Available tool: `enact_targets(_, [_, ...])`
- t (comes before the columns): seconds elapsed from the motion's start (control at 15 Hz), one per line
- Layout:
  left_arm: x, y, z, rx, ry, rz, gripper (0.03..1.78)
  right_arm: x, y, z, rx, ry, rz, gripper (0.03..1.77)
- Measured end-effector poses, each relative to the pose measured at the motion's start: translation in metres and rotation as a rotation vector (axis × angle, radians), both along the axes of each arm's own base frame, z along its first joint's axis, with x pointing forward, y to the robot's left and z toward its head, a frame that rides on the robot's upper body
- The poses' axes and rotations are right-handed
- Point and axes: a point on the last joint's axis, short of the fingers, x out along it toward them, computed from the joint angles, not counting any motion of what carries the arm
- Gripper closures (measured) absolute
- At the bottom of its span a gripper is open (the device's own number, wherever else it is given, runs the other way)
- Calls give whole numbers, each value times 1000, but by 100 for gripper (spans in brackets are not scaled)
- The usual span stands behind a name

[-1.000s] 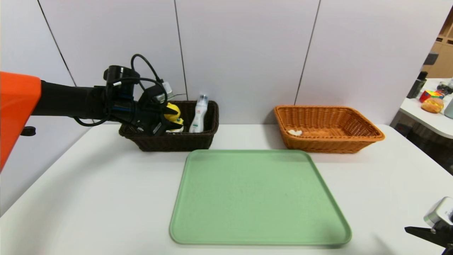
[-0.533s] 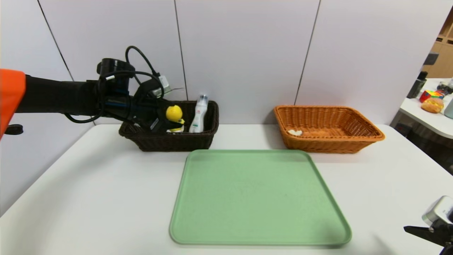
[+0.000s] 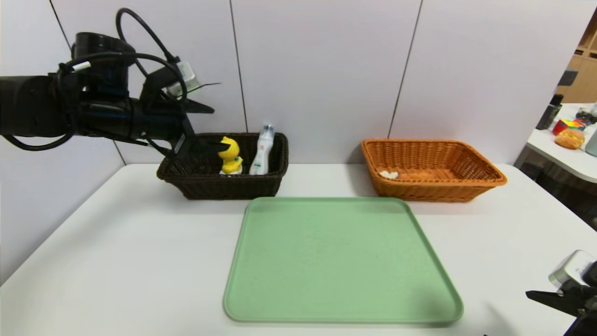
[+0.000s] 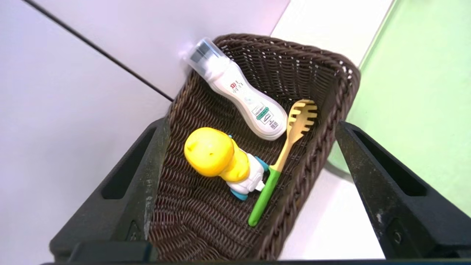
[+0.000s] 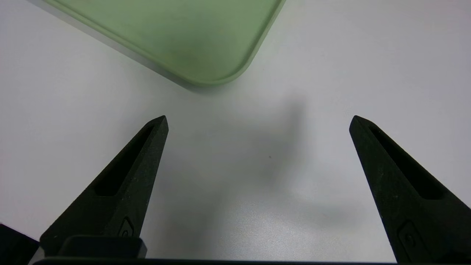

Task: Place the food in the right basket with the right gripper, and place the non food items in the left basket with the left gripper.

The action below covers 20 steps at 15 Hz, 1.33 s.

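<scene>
White desk (image 3: 116,242) before pale wall panels; a side table with oddments stands at far right. Item: green tray (image 3: 340,261), centre of the desk, nothing on it. Item: dark brown basket (image 3: 224,184), on the robot's left behind the tray, holding a yellow toy figure (image 3: 230,156) standing upright, a white bottle (image 3: 262,150) leaning against the back wall of the basket, and, seen from the left wrist, a pasta spoon (image 4: 285,152) with a green handle lying just beside the figure. Item: orange basket (image 3: 433,170), on the robot's right behind the tray, holding one small pale piece (image 3: 388,174) near its left end, too small to name. Item: left pincer (image 3: 205,128), spread wide and empty, lifted above the left end of the dark basket. Change noted: a second ago this pincer was down in the basket closed around the yellow figure; it has since let go, risen and drawn back, and the figure now stands free inside. Item: right pincer (image 3: 557,305), spread wide, empty, parked low at the near right of the desk beside the tray corner (image 5: 224,70). Assessment: the non-food drop looks complete, and with the tray bare and nothing loose on the desk, the sorting appears finished or nearly so; the left arm seemingly has only to retire.
</scene>
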Motion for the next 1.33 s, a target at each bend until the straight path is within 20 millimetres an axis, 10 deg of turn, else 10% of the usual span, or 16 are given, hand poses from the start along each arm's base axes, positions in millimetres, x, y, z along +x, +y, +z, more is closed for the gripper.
enact_targets(0.47, [-57, 20, 12, -152, 131, 291, 15, 2, 1, 4, -2, -13, -10, 10])
enact_targets(1.33, [-153, 59, -50, -352, 241, 610, 12, 11, 0, 23, 12, -87, -98, 10])
